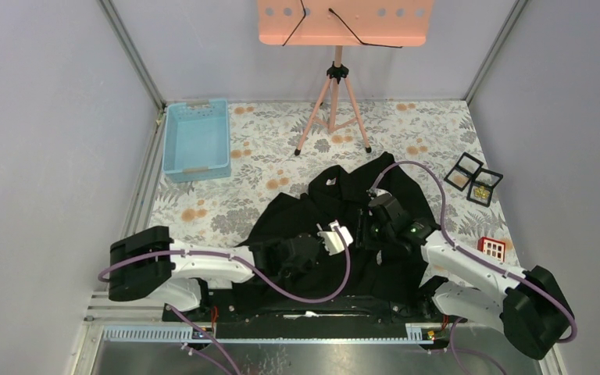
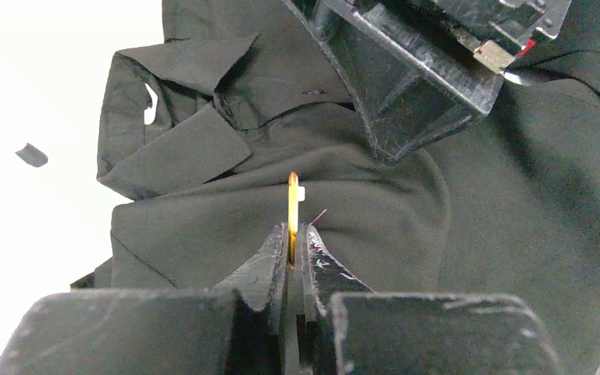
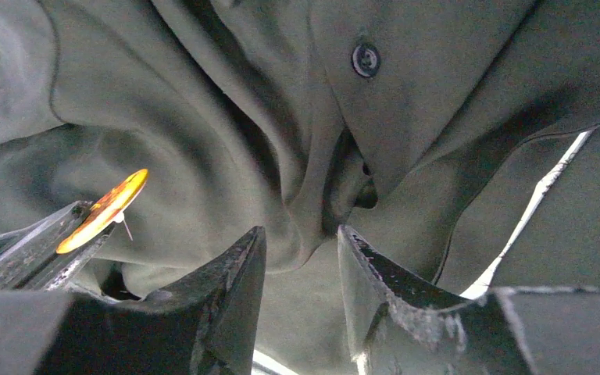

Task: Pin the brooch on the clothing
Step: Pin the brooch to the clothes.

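Note:
The clothing [image 1: 406, 195] is a black collared shirt spread over the near middle of the table. My left gripper [image 2: 292, 234] is shut on the brooch [image 2: 292, 207], a thin gold disc seen edge-on, held just above the shirt's chest [image 2: 476, 219] below the collar. In the right wrist view the brooch [image 3: 103, 211] shows at the left, tilted, with a fine pin under it. My right gripper [image 3: 301, 234] stands open over the shirt's front [image 3: 203, 117] near a button [image 3: 366, 58], with only fabric behind its fingers. The right arm's black housing [image 2: 406, 86] hangs close above the brooch.
A blue basket [image 1: 197, 139] stands at the back left. A pink tripod stand [image 1: 336, 94] is behind the shirt. Small black boxes [image 1: 473, 180] and a red-and-white item [image 1: 492, 248] lie at the right on the floral cloth [image 1: 226, 203].

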You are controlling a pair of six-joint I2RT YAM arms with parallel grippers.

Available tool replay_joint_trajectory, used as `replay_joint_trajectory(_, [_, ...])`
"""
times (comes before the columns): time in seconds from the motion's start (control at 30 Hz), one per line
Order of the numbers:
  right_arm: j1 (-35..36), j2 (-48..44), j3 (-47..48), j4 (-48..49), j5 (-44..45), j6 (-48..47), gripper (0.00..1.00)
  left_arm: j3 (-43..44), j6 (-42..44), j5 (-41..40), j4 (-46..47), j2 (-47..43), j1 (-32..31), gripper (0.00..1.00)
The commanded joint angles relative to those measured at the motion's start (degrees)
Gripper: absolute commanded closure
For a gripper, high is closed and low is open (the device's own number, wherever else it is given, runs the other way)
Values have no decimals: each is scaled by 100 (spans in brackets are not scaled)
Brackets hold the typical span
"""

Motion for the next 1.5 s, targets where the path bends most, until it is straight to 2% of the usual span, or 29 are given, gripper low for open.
replay_joint_trajectory(0.0, [-15,314,-26,300,-75,102,55,71,46,59,446,180,-6,100])
replay_joint_trajectory(0.1, [-15,524,32,389,-48,80,57,132,64,119,479,259,-6,100])
replay_joint_trajectory(0.17, [-13,618,70,426,-83,58,62,173,59,154,498,316,-6,100])
replay_joint_trajectory(0.2, [-16,640,72,430,-95,61,68,166,50,187,523,344,-6,100])
replay_joint_trajectory(0.3, [-20,569,102,403,-96,89,98,138,68,261,618,400,-6,100])
replay_joint_trajectory(0.33, [-18,525,137,352,-98,114,100,136,92,252,650,443,-6,100])
replay_joint_trajectory(0.53, [-22,299,335,34,-193,364,100,158,214,20,959,709,-147,100])
replay_joint_trajectory(0.83, [-21,530,434,15,-340,844,100,162,305,-732,1617,1240,-727,100])
replay_joint_trajectory(1.1, [-22,614,380,203,-698,1211,100,116,488,-1755,2462,1714,-1198,100])
replay_joint_trajectory(1.47, [-32,588,300,80,-950,1310,100,-26,755,-2188,3259,2137,-1297,100])
